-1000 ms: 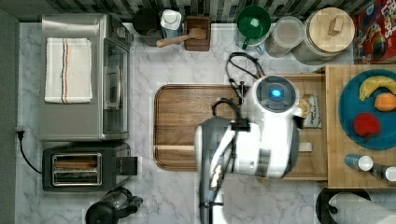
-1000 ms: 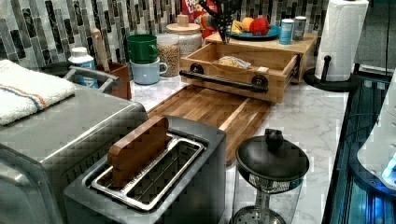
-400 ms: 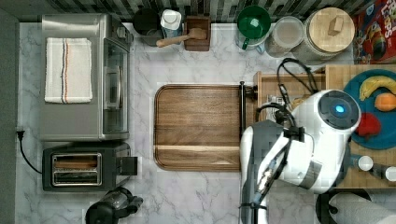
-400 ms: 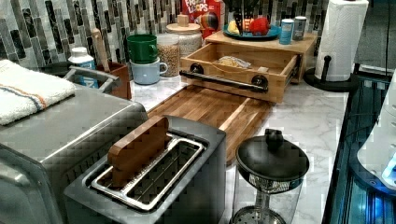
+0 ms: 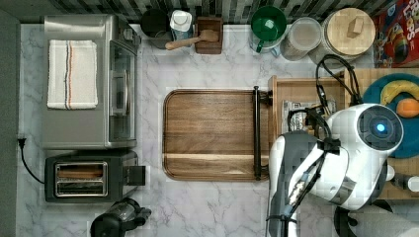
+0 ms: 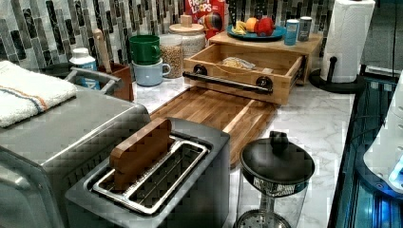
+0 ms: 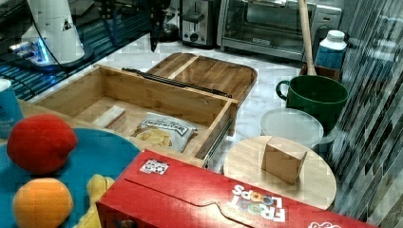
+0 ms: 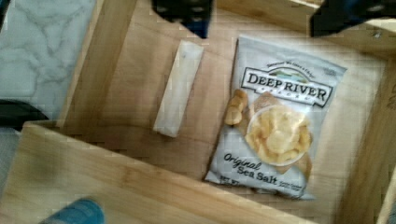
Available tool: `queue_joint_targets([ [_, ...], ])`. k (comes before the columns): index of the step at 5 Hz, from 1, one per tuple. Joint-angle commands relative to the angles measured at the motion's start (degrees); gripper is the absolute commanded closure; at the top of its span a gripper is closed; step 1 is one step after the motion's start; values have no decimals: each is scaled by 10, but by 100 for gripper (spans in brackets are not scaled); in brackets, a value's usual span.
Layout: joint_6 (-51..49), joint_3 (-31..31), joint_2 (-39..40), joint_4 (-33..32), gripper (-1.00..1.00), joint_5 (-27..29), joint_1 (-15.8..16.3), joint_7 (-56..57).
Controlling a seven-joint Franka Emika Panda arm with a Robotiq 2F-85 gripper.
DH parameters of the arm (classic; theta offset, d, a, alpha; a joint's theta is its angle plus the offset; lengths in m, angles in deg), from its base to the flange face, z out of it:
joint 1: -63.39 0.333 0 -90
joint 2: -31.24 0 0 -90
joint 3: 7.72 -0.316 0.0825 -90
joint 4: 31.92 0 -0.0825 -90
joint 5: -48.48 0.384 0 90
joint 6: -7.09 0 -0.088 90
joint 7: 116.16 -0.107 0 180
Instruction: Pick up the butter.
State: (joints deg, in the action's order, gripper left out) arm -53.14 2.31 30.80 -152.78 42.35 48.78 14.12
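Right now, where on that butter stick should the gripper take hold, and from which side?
Probably from straight above, across the narrow width at mid-length: the butter lies flat on the drawer floor, apart from the chip bag, leaving both long sides free.

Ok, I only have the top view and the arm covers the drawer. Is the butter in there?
Observer: Yes. In the wrist view the butter lies flat on the floor of the drawer.
Operator: Touching the chip bag?
Observer: No. The Deep River chip bag lies beside it, with bare wood between them.
Operator: Gripper ready?
Observer: The gripper is open above the drawer, holding nothing.
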Motion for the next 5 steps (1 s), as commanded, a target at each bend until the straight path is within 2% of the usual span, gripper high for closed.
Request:
queue_joint_targets([
  [1,24,51,18,-37,-100,17,-4,61],
  [2,70,32,15,-80,-100,15,-27,42],
  [5,197,38,44,-162,-100,25,-33,37],
])
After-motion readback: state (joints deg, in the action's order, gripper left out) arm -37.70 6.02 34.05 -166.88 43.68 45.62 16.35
